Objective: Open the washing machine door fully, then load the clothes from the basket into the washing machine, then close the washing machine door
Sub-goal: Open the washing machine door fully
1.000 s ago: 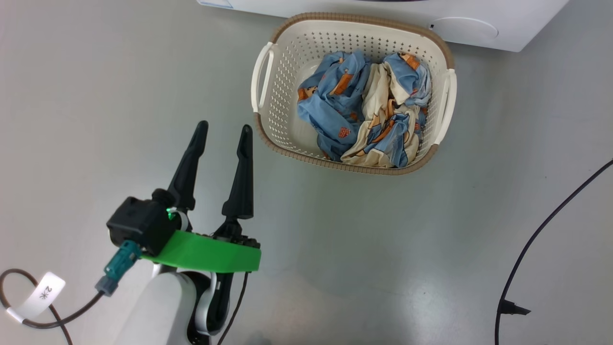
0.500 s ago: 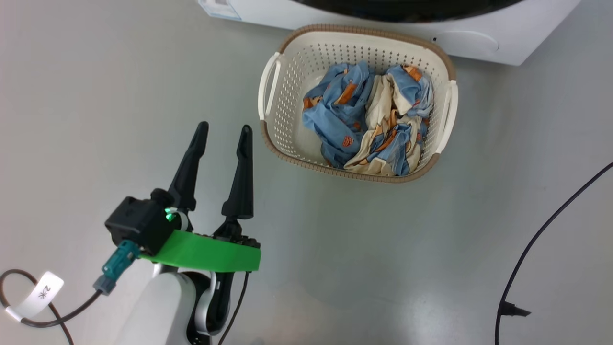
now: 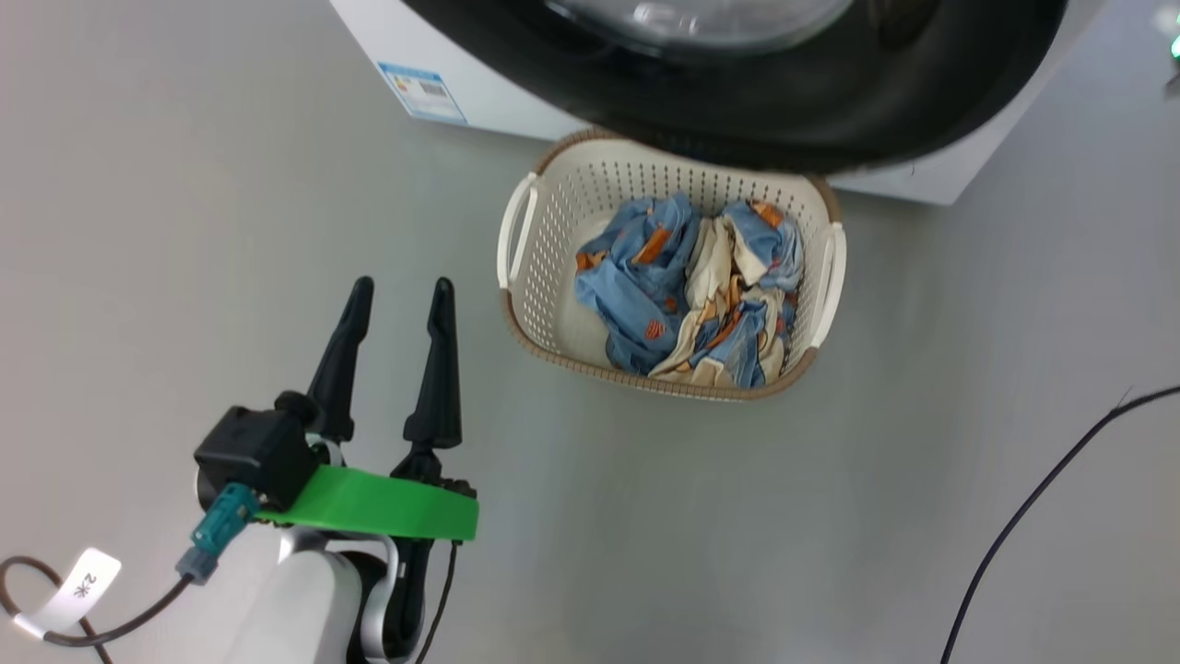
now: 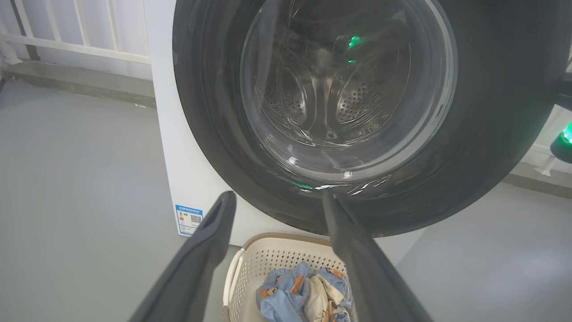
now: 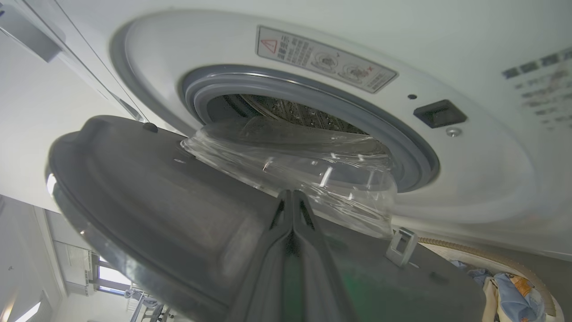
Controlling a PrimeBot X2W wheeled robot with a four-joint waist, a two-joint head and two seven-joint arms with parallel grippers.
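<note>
The washing machine door [image 3: 811,111], glossy black with a clear bowl window [image 4: 344,80], stands partly open over the far rim of the basket [image 3: 544,277]. The basket sits on the floor before the white washing machine [image 3: 387,37] and holds the blue and cream clothes [image 3: 687,295]. My left gripper [image 3: 401,290] is open and empty, left of the basket and pointing at the door [image 4: 205,112]. In the right wrist view my right gripper [image 5: 291,197] is shut, its fingers lying against the door's grey inner face [image 5: 156,192] below the bowl [image 5: 304,165]. Behind it are the gasket [image 5: 415,156] and drum [image 5: 286,109].
A black cable [image 3: 1042,498] runs over the grey floor at the right. A blue label [image 3: 421,92] marks the machine's lower left corner. A door latch [image 5: 400,246] sticks up from the inner face. A white railing [image 4: 67,40] stands behind the machine on the left.
The head view has tilted up, so the basket sits lower in it. The black door now reaches out over the basket's far rim. My left gripper stays open.
</note>
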